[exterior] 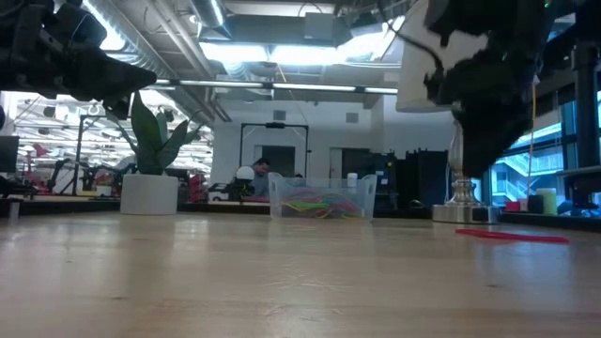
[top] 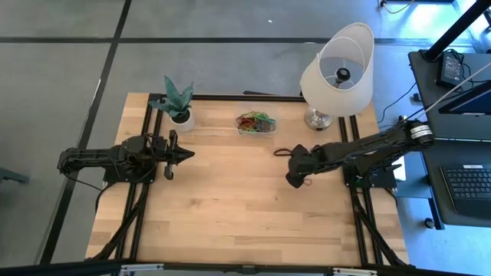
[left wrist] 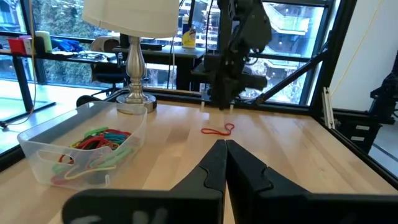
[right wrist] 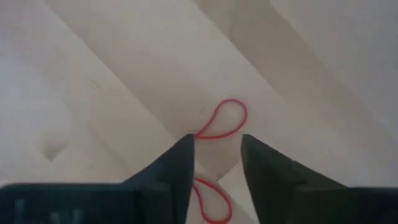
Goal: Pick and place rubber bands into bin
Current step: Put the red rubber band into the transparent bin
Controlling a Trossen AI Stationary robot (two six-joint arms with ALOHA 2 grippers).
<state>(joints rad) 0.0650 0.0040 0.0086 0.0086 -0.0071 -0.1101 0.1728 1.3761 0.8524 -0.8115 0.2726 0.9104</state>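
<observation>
Wide wooden surface (top: 245, 207) first, mostly bare, lamp (top: 337, 69) and potted plant (top: 178, 103) along the far edge. Between them, the clear bin (top: 255, 124), already carrying a tangle of coloured rubber bands (left wrist: 99, 140). Out to the left, the left gripper (top: 180, 153) parked above the surface, fingers (left wrist: 245, 171) pressed together on nothing, pointing toward the middle. On the right, the right gripper (right wrist: 216, 155) low over the wood just short of the lamp base, fingers (right wrist: 177, 165) parted with a gap between them. And in that gap, the last visible stray: one red rubber band (right wrist: 219, 124), twisted into a figure-eight, flat on the surface, one loop ahead of the fingertips, the other back between them.

Now the risks. Thin band, lying flat (nothing much to bite on), so closing a touch too high likely pinches air. Closing off-centre could catch one strand only and let it snap free on the lift. Pressing too hard into the wood might skid the band sideways out of reach. Even once caught, clinging to a fingertip over the bin is a fair worry.
</observation>
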